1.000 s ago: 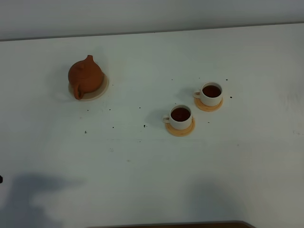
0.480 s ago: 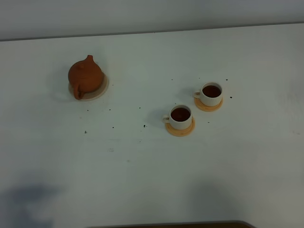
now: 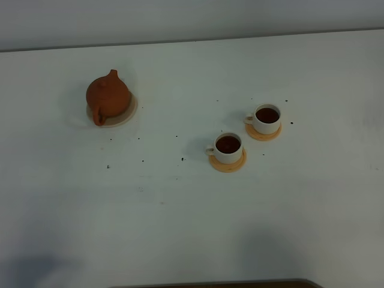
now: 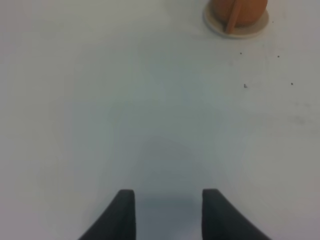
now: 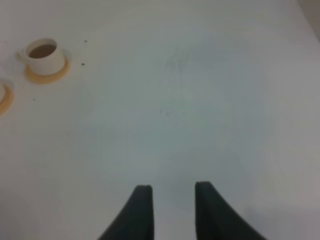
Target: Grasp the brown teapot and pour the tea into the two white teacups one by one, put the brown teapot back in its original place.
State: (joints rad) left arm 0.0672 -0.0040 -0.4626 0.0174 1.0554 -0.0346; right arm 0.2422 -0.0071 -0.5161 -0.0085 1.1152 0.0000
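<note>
Brown teapot [image 3: 108, 96] stood upright on its pale cream saucer [image 3: 127, 114] at the far left part of the white table [image 3: 180, 204], with its loop handle turned toward the near side and its spout toward the far side. Well apart from it, on the right half, were the two white teacups. The nearer teacup [image 3: 228, 147] sat on an orange coaster [image 3: 227, 164], and the farther teacup [image 3: 267, 118] sat on its own orange coaster [image 3: 264, 134], just beside the first pair. Both cups held dark tea. Small dark specks [image 3: 183, 159] lay on the table between the teapot and the cups.

The left hand [image 4: 168, 197] was above bare table, its fingers parted and holding nothing, with the teapot far ahead of it. The right hand [image 5: 173, 194] was also parted and held nothing, with the farther teacup well away from it.
</note>
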